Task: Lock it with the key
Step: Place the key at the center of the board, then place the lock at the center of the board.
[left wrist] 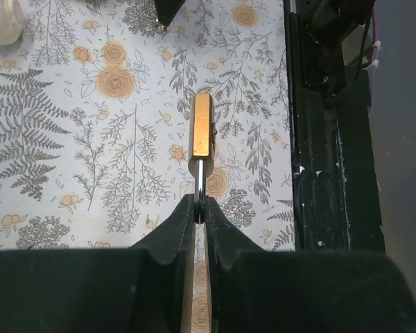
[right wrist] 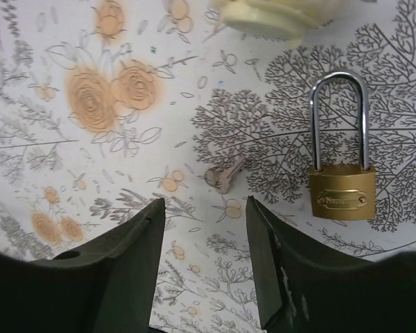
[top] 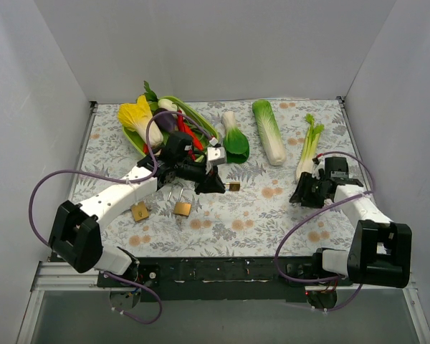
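Note:
My left gripper (top: 218,185) (left wrist: 201,208) is shut on a thin silver metal piece sticking out of a small brass padlock (top: 234,186) (left wrist: 202,133). The padlock shows edge-on, held well above the flowered cloth. I cannot tell whether the silver piece is a key or the shackle. My right gripper (top: 299,195) (right wrist: 204,201) is open and empty, low over the cloth. A small silver key (right wrist: 224,175) lies flat just beyond its fingertips. A brass padlock (right wrist: 341,187) with a long shackle lies to the key's right.
Two more brass padlocks (top: 140,211) (top: 182,208) lie near the left arm. A green tray (top: 132,142) of vegetables stands at the back left. Bok choy (top: 235,140), napa cabbage (top: 270,132) and celery (top: 309,147) (right wrist: 263,14) lie across the back. The black front rail (left wrist: 326,139) is close by.

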Controlling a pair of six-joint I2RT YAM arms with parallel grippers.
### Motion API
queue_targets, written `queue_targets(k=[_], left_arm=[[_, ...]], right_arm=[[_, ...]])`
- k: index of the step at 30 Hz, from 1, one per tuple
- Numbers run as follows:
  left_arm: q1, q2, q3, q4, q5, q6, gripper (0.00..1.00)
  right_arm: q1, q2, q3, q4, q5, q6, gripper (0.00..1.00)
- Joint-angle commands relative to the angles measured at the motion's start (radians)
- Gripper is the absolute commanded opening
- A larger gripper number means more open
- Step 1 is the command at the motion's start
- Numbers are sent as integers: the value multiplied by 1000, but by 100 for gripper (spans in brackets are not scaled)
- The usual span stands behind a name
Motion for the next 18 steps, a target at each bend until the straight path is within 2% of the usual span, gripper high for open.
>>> queue_targets(k=[1, 2, 3, 4, 6, 7, 9, 11, 13, 18], left_arm=[[6, 22, 55, -18, 58, -74, 0], [5, 48, 73, -27, 66, -106, 0], [5, 62, 87, -35, 69, -164, 0], [6, 83, 102, -47, 80, -192, 0], [6, 144, 156, -92, 110, -243, 0], [6, 163, 173, -109, 121, -313, 0], [5, 218, 216, -123, 161, -379, 0], [5, 253, 237, -153, 207, -442, 0], [6, 301, 279, -204, 227, -468, 0], [6, 382, 368, -340, 249, -442, 0]], right_arm=[[-1, -93, 123, -73, -135, -56, 60], [1, -108, 135, -72, -162, -76, 63], [5, -125, 154, -70, -191, -109, 71], [23, -141, 167, -64, -246, -146, 75], [56, -193, 206, -55, -265, -292, 83], [111, -232, 215, -41, -280, -336, 85], [168, -272, 234, -30, -285, -486, 87], [276, -335, 224, 17, -259, -620, 90], [373, -375, 214, 34, -242, -695, 91], [516, -359, 255, -10, -257, -830, 93]])
